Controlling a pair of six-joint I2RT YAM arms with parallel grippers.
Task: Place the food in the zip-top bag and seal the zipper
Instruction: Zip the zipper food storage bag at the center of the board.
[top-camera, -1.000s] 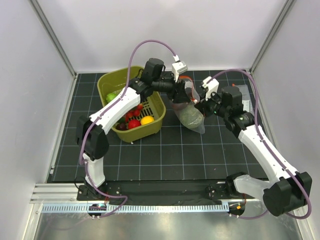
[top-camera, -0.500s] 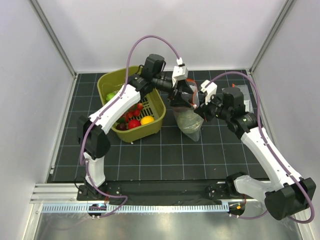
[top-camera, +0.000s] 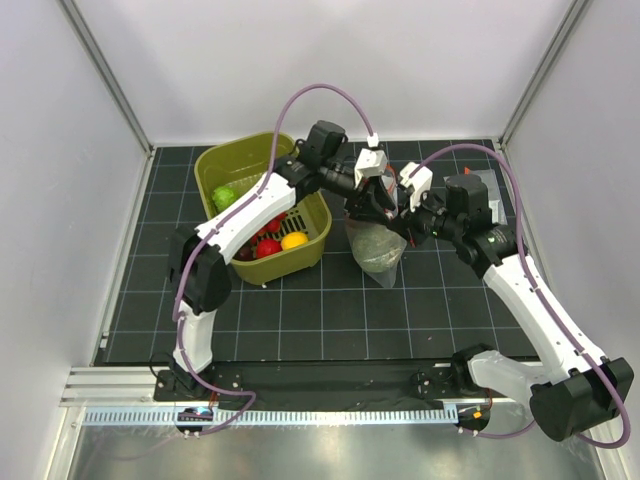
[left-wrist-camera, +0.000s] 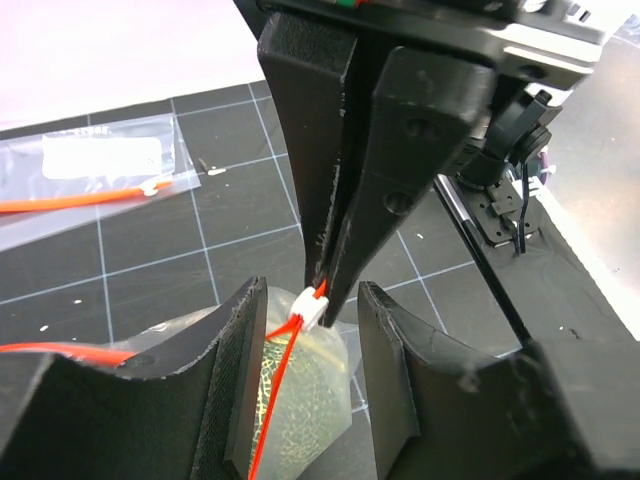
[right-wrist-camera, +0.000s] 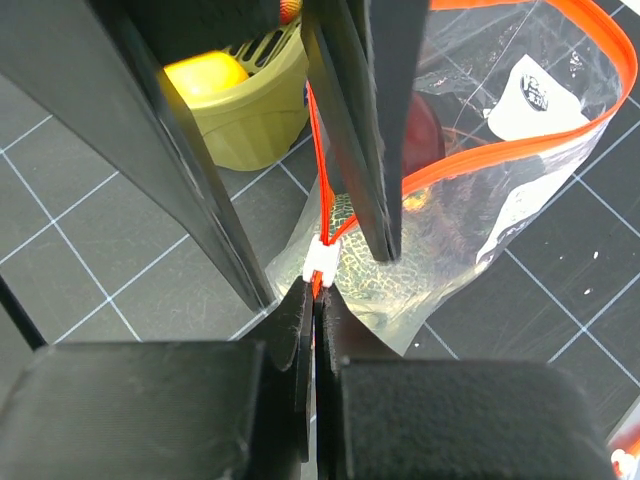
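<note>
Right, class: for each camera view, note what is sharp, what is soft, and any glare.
Top external: evenly lit, sharp, dull sheen on the metal rail. Left wrist: left claw soft up close, zipper crisp. Right wrist: right claw dark and blurred; zip-top bag glints.

Left arm (top-camera: 240, 210), right arm (top-camera: 535, 305): white shells, black joints, black bases at 6 o'clock. Purple cables (top-camera: 322, 87). Matte black end effector fingers (left-wrist-camera: 400, 380).

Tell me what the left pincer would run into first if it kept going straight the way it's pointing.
Probably the white end of the zipper, which sits inside the open left pincer; the right pincer clamps it just beyond. Depth is unclear.
</note>
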